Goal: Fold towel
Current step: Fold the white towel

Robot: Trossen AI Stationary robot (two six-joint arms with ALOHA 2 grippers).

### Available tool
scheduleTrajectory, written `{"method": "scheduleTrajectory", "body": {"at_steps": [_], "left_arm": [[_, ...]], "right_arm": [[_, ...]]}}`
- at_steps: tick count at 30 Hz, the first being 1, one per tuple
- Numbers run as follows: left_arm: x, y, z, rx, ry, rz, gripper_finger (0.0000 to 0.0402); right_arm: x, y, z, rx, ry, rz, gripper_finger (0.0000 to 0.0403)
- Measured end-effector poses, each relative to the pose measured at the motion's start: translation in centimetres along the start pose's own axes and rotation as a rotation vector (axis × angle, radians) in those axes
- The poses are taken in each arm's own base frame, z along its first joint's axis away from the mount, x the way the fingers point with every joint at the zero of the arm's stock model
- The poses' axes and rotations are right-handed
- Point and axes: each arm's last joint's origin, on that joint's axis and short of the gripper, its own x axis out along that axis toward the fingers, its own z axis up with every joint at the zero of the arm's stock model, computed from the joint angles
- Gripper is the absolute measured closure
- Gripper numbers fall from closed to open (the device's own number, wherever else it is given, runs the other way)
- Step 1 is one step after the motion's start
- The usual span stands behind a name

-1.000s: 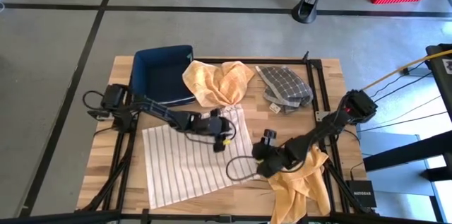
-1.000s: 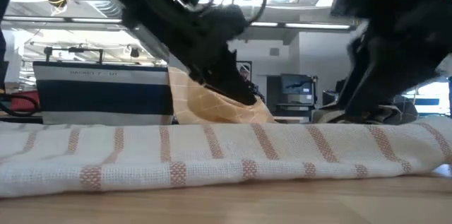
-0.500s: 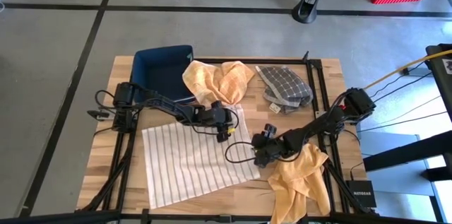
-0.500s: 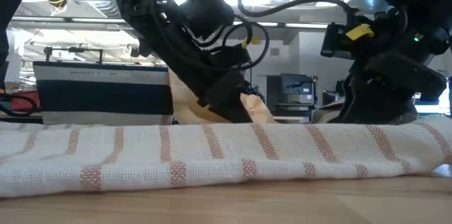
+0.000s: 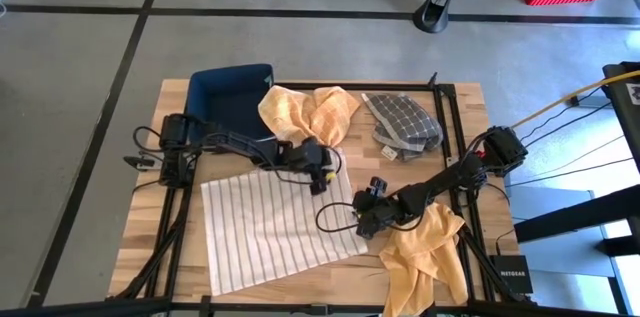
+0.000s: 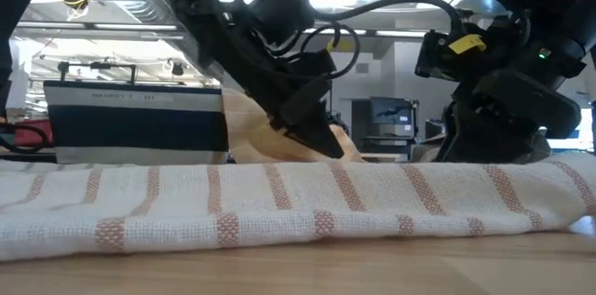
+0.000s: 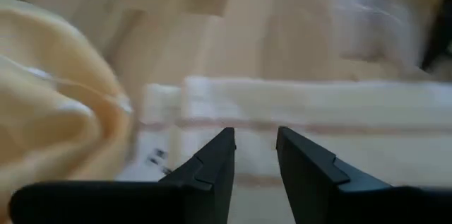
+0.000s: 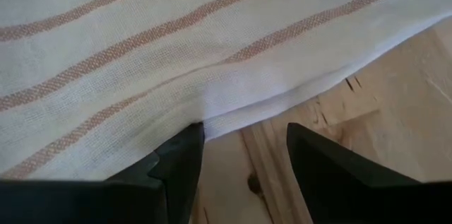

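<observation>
Both grippers, left gripper [image 5: 318, 171] and right gripper [image 5: 366, 215], are hovering open and empty at the striped towel [image 5: 275, 222] edge, requiring corner grasps next.

White towel [image 5: 272, 225] with thin reddish stripes; yellow cloth [image 5: 308, 115]; grey checked cloth [image 5: 402, 123].

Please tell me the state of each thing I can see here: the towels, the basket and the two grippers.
striped towel: spread flat on the table, not folded.
upper orange towel: crumpled, partly over the basket rim.
checked grey towel: crumpled.
lower orange towel: crumpled at the table edge.
blue basket: upright.
left gripper: open, empty, over the striped towel's far edge.
right gripper: open, empty, at the striped towel's right edge.
</observation>
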Motion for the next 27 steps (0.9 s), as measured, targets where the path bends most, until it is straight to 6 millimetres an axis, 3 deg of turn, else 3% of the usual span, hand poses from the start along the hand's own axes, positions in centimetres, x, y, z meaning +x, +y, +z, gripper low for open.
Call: {"method": "scheduleTrajectory", "body": {"at_steps": [7, 13, 19, 27], "left_arm": [[1.4, 3.0, 0.2, -0.039, 0.032, -0.052, 0.0301], [3.0, 3.2, -0.1, -0.001, 0.061, -0.109, 0.0301], [3.1, 4.1, 1.5, 0.025, 0.021, -0.046, 0.0301], [3.1, 4.8, 1.0, 0.017, 0.083, -0.034, 0.0301]], "right_arm": [[0.0, 0.0, 0.0, -0.005, 0.004, 0.0, 0.0194], [0.0, 0.0, -0.1, -0.034, 0.01, 0.002, 0.0194], [0.1, -0.1, -0.1, -0.059, 0.01, 0.0, 0.0194], [0.1, -0.1, -0.1, -0.068, 0.007, -0.004, 0.0194]]}}
